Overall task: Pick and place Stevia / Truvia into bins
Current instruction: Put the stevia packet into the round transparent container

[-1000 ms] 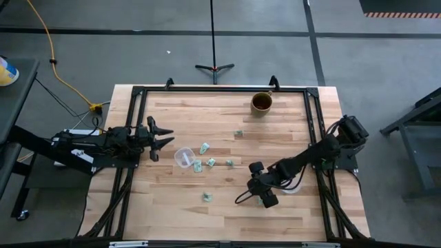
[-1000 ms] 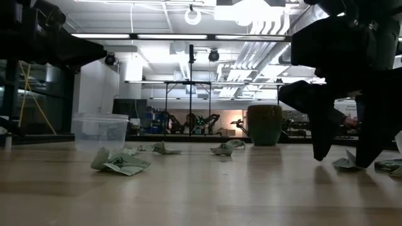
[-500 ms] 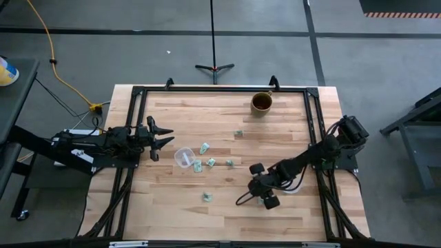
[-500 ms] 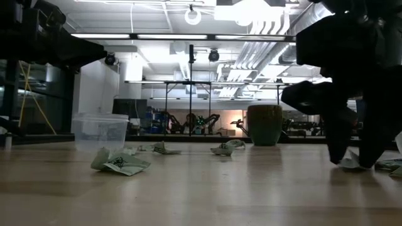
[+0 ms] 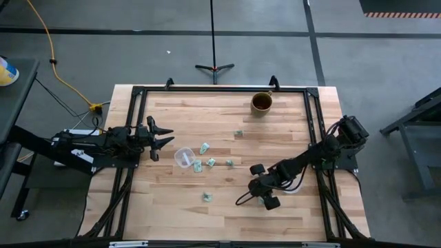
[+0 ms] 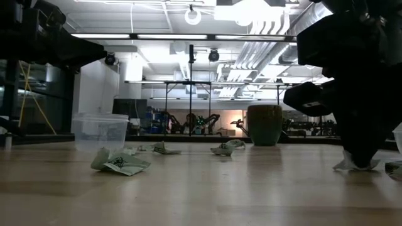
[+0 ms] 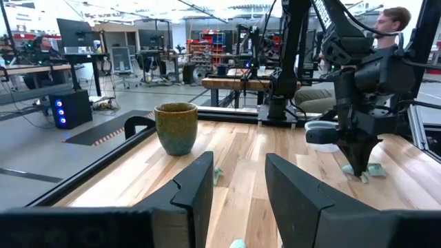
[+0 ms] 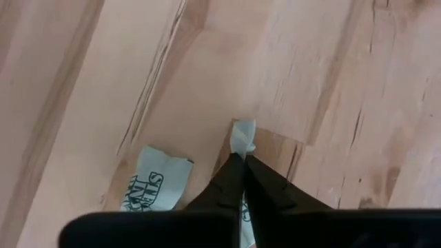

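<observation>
2 clear cups: one cup (image 5: 183,158) stands at about 9 o'clock from table centre, near the left gripper; the second cup (image 7: 322,133) is at the right side, mostly hidden under the right arm in the high view.
Cup contents: cannot tell for either cup; the low view shows the left-side cup (image 6: 100,132) with no clear contents.
Brown cup (image 5: 261,102): upright at 12 o'clock on the table (image 5: 172,207); interior dark, contents not visible.
Sachets on table: loose sachets (image 5: 204,148) lie just beside the left-side cup, toward 3 o'clock from it; 1 more (image 5: 207,197) lies toward 6 o'clock.
Right gripper (image 5: 261,194): lowered to the tabletop at about 5 o'clock, fingers clenched on a sachet (image 8: 242,136).
Right wrist view only: pinched sachet edge between closed fingertips (image 8: 234,180); a second, printed sachet (image 8: 155,177) lies flat just beside them.
Left gripper (image 5: 160,140): waiting at 9 o'clock, fingers spread, holding nothing.
Left wrist view only: second cup visible beside the right arm; a seated person (image 7: 390,24) beyond the table.
</observation>
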Available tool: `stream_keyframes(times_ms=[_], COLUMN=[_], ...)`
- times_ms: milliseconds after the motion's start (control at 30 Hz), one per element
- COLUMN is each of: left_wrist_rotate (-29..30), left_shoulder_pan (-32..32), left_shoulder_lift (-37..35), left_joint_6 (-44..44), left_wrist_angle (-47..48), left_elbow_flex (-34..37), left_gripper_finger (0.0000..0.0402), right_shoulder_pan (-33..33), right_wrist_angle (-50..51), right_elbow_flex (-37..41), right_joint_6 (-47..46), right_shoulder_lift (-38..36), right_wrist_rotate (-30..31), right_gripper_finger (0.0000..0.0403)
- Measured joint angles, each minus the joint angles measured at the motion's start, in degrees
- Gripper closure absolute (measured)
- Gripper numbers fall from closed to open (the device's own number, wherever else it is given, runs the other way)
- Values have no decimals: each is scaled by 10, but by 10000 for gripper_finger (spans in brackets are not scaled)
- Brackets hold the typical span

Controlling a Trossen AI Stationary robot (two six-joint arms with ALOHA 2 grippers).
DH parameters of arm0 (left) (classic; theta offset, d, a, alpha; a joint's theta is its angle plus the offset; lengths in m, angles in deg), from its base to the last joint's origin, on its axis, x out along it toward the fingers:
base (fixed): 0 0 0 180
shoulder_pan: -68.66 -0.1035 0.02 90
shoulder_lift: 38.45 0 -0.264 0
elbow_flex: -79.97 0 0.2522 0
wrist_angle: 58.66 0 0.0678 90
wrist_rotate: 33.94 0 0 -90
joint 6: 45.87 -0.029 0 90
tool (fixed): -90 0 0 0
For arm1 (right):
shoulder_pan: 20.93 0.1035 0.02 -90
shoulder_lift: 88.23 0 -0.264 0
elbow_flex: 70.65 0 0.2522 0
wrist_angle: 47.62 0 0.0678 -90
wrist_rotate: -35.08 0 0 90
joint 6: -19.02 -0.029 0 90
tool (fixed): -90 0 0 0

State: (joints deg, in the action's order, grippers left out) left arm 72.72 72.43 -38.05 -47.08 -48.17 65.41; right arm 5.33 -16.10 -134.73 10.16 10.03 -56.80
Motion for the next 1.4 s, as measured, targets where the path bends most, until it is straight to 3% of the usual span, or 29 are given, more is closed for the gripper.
stream_keyframes(times_ms=[233,467,700,1033,1233,1400], left_wrist_rotate=[0,0,0,7,9,9], left_shoulder_pan=[0,0,0,0,0,0], left_shoulder_lift=[0,0,0,0,0,0], left_joint_6=[0,0,0,0,0,0], left_wrist_angle=[0,0,0,0,0,0], left_elbow_flex=[0,0,0,0,0,0], left_gripper_finger=[236,236,236,236,236,236], right_shoulder_pan=[0,2,14,51,60,59], right_wrist_angle=[60,327,554,580,585,587], right_elbow_flex=[-36,-147,-175,-173,-173,-173], right_joint_6=[-3,-89,-247,-334,-368,-372], right_shoulder_lift=[-9,-26,-27,-27,-27,-27], right_wrist_rotate=[39,91,66,4,34,52], right_gripper_finger=[399,400,401,398,369,323])
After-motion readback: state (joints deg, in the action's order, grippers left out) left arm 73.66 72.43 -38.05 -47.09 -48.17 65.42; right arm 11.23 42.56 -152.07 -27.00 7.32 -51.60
